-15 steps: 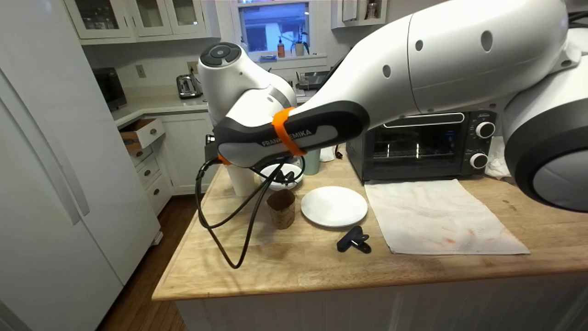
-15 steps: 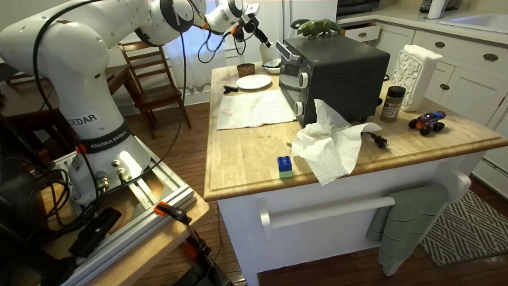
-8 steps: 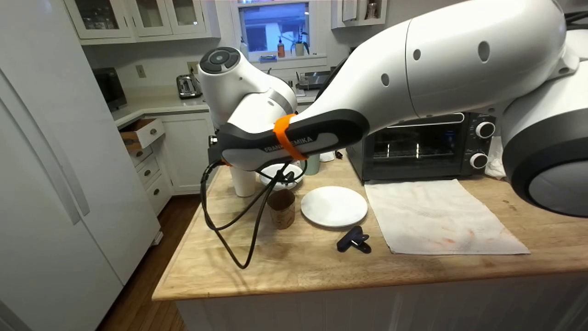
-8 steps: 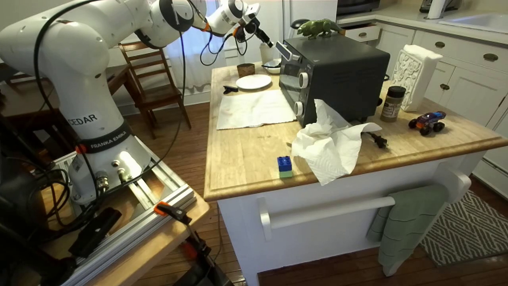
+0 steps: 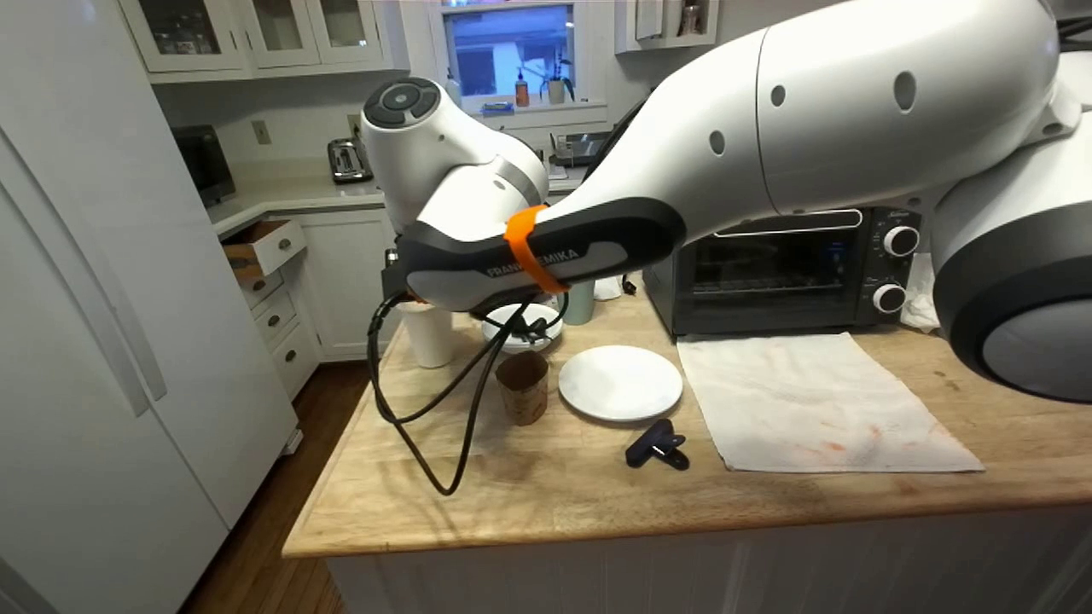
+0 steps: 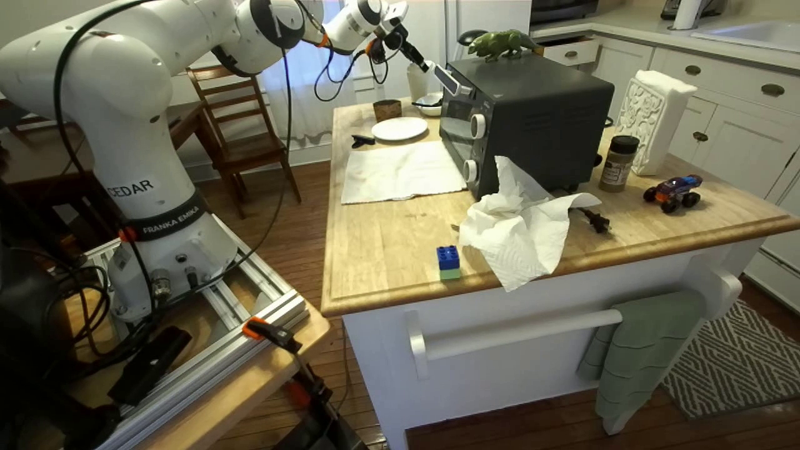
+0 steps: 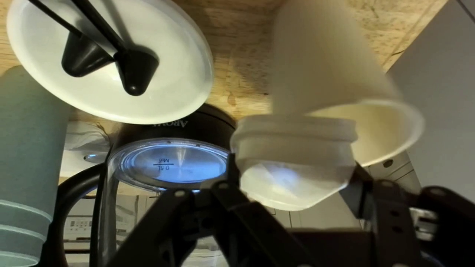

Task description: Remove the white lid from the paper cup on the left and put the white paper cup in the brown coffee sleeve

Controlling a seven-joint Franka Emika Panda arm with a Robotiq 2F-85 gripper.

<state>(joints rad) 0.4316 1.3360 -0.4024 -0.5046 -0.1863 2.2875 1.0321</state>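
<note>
The white paper cup [image 5: 431,337] has moved: in an exterior view it stands closer to the left edge of the tabletop [image 5: 554,503] than it did half a second ago, and more of its top shows under the arm [image 5: 546,247]. The arm has moved too, a little bit up and to the left in that same picture, and its black cords [image 5: 465,426] have swung along with it. In the wrist view, the tool [image 7: 295,168] has its two black fingers [image 7: 358,193] pressed on the sides of the white lid [image 7: 293,148], so it is holding the lid. The lid is off the cup, and the cup's round mouth is open. The lid hides part of the cup's rim there, and I cannot tell if the two touch. The brown coffee sleeve [image 5: 523,392] is in the same spot as before, standing on the tabletop just beside the white plate [image 5: 621,384]. The plate, the black clip [image 5: 657,445] near it and the white towel [image 5: 827,405] are right where they were. The white bowl [image 7: 178,85], with black things [image 7: 135,70] in it, sits between the cup and the green tumbler [image 7: 29,141], same as before.
</note>
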